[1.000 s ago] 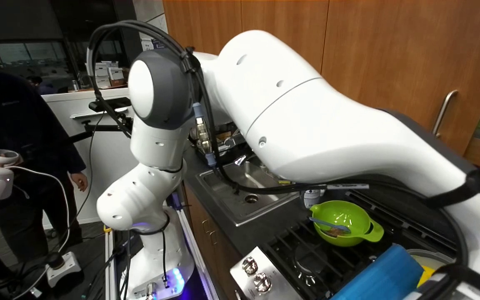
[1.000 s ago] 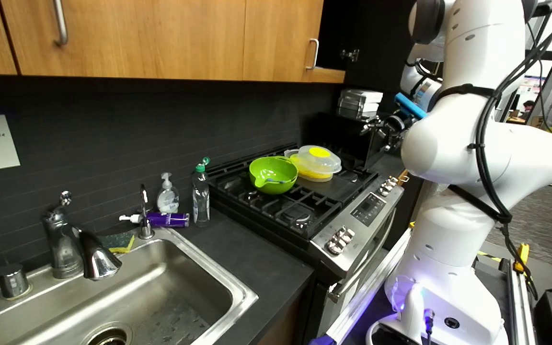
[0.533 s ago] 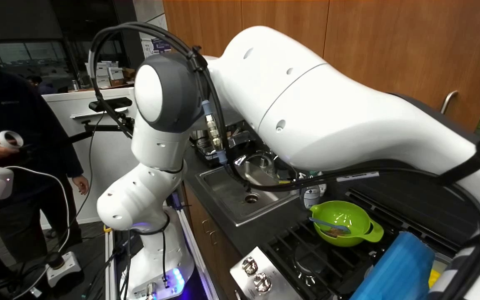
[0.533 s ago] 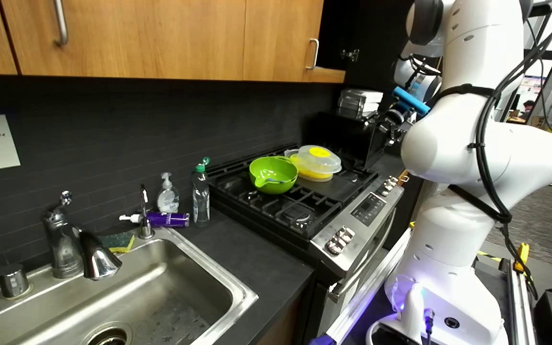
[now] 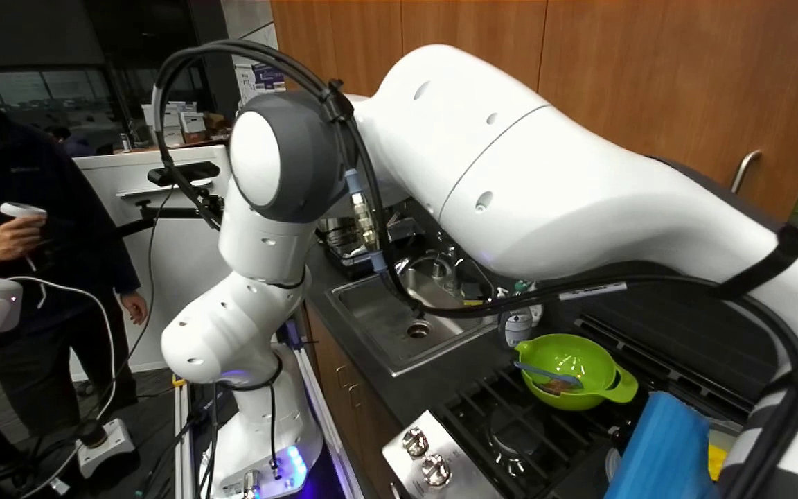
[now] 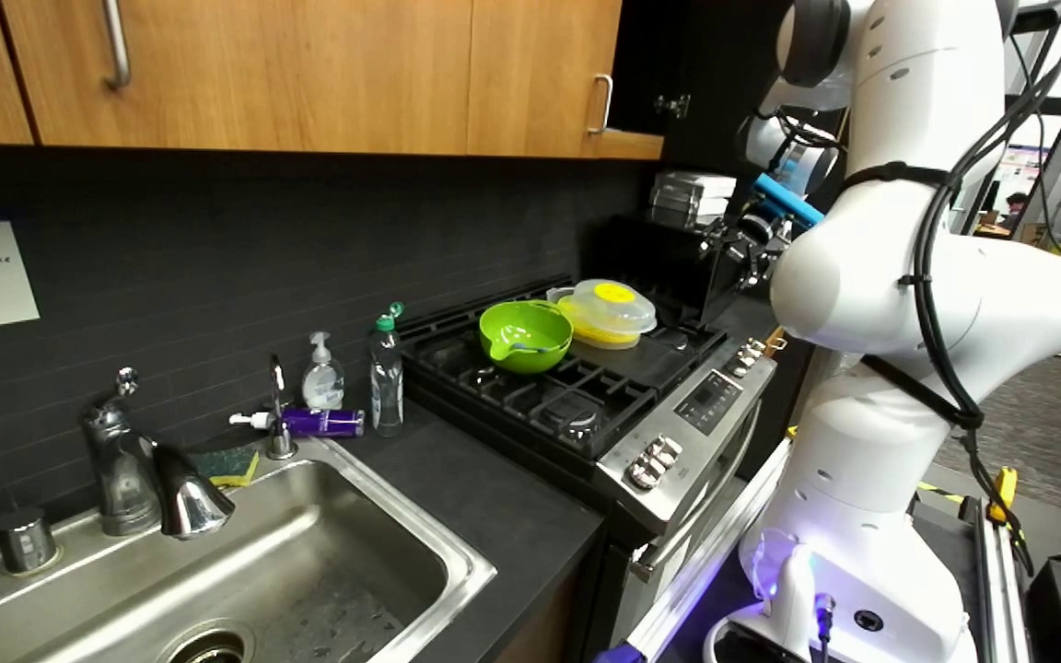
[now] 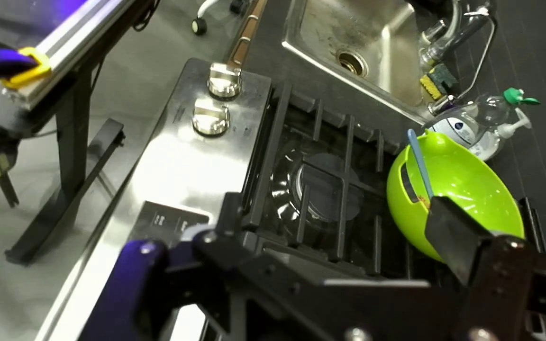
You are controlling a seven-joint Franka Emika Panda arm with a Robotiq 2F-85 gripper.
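My gripper (image 7: 335,203) is open, its two dark fingers wide apart with nothing between them. In the wrist view it is above the black stove grate (image 7: 346,189). The right finger (image 7: 458,232) overlaps the near edge of a lime green bowl (image 7: 481,189) in that view; I cannot tell the gap. A utensil with a blue handle (image 7: 420,161) leans in the bowl. The bowl sits on the burners in both exterior views (image 5: 572,353) (image 6: 530,336). In an exterior view the gripper (image 6: 731,260) hangs high beside the stove's far end, apart from the bowl.
A clear container with a yellow lid (image 6: 613,308) stands behind the bowl. Soap bottles (image 6: 386,378) stand by the sink (image 6: 457,552). Stove knobs (image 7: 211,116) line the front edge. Wooden cabinets (image 6: 309,74) hang above. A person (image 5: 32,229) stands behind the robot base.
The arm and wrist have shifted and turned slightly; the blue piece on the wrist has moved right in an exterior view. The person has raised a hand controller. The bowl has not moved.
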